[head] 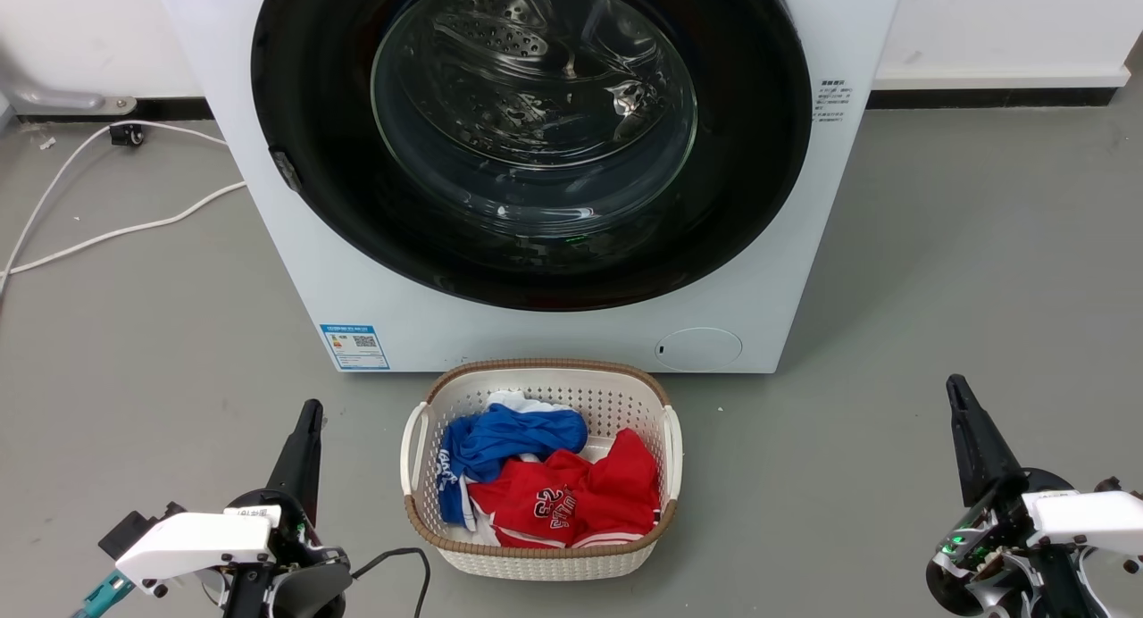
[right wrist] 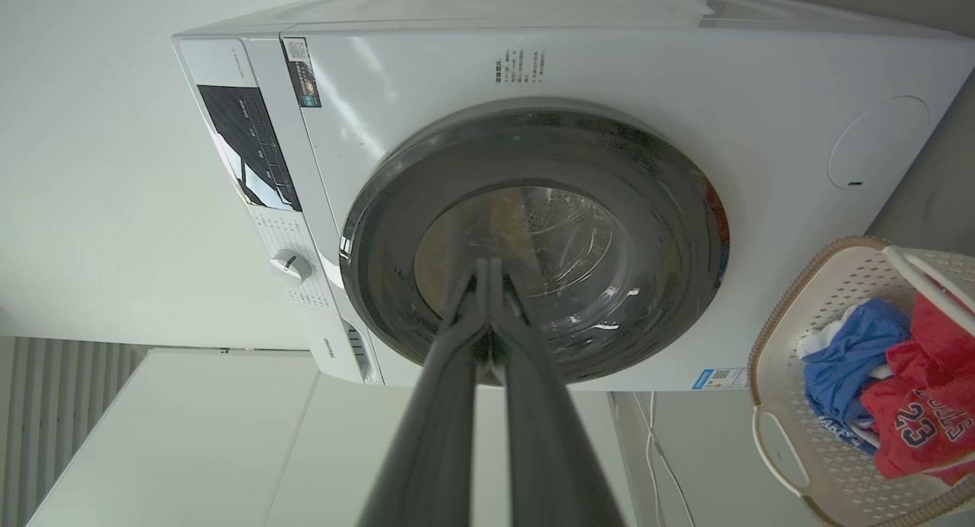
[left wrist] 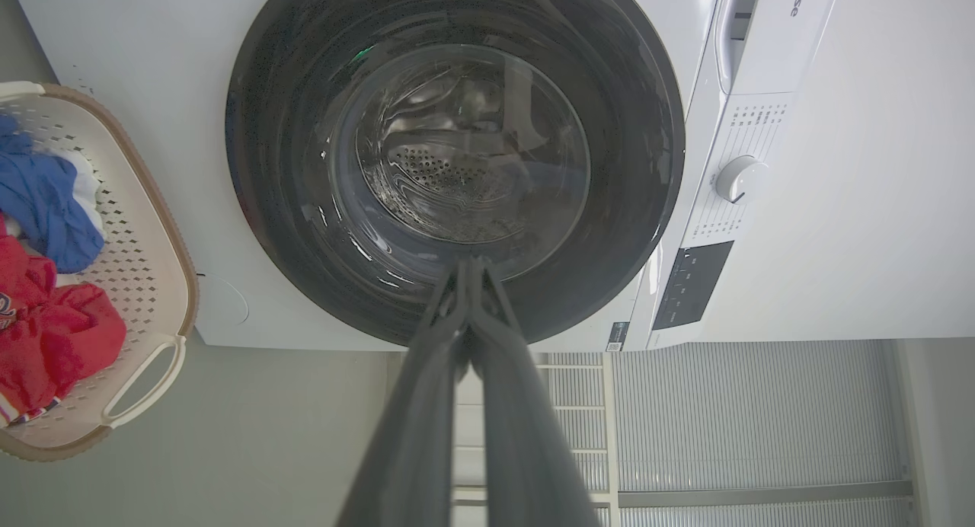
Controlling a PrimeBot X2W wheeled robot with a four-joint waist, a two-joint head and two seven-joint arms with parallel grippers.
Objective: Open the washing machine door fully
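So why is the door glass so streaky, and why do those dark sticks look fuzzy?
Head view: sharp, with bright curved reflections in the glass of the washing machine door. Left wrist view: the left claw, close to the lens, blurs; the door behind is crisp. Right wrist view: the right claw blurs likewise.

A laundry corner in a bare room: a front-loading washing machine (head: 536, 341), a laundry basket (head: 536, 560) of clothes (head: 571, 502), a grey floor (head: 938, 288) and a loose cable (head: 125, 229).

— The big round black-rimmed door (head: 533, 118)?
— Glossy, with clear smooth glass. The white boxy washer (head: 268, 261) looks smooth too.
— And the cream perforated basket (head: 536, 560)?
— Plastic, holding soft red and blue cloth (head: 571, 502).
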